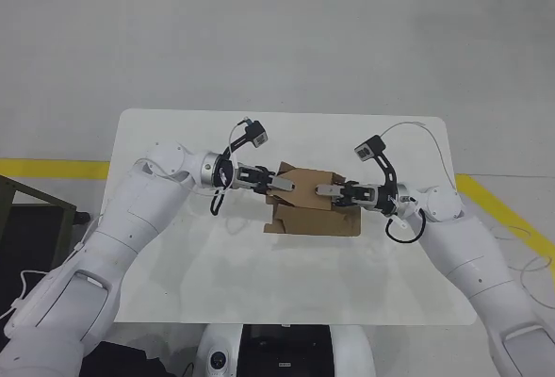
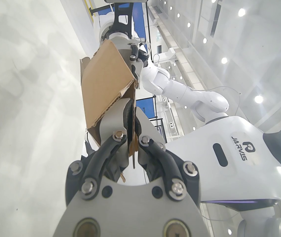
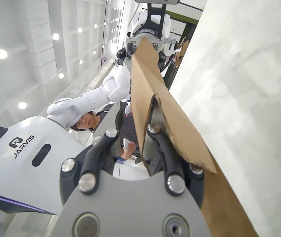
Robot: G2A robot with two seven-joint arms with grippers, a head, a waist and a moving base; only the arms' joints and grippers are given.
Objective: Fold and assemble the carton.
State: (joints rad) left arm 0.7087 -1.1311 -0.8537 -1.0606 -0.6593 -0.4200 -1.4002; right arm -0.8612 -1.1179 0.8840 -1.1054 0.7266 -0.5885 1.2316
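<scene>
A brown cardboard carton (image 1: 313,200) is held up over the middle of the white table (image 1: 183,273), partly opened, with loose flaps hanging at its near side. My left gripper (image 1: 283,185) is shut on the carton's left wall; in the left wrist view the carton (image 2: 103,85) stands edge-on and my left gripper (image 2: 130,114) pinches a thin panel between its fingers (image 2: 114,117). My right gripper (image 1: 324,190) is closing on the carton's right top edge. In the right wrist view the carton (image 3: 152,99) runs away from my right gripper (image 3: 152,114), and one finger (image 3: 156,113) shows through a torn notch.
The table's far and near parts lie bare around the carton. A dark green frame (image 1: 4,203) stands off the table's left edge. Yellow floor tape (image 1: 41,168) runs along both sides.
</scene>
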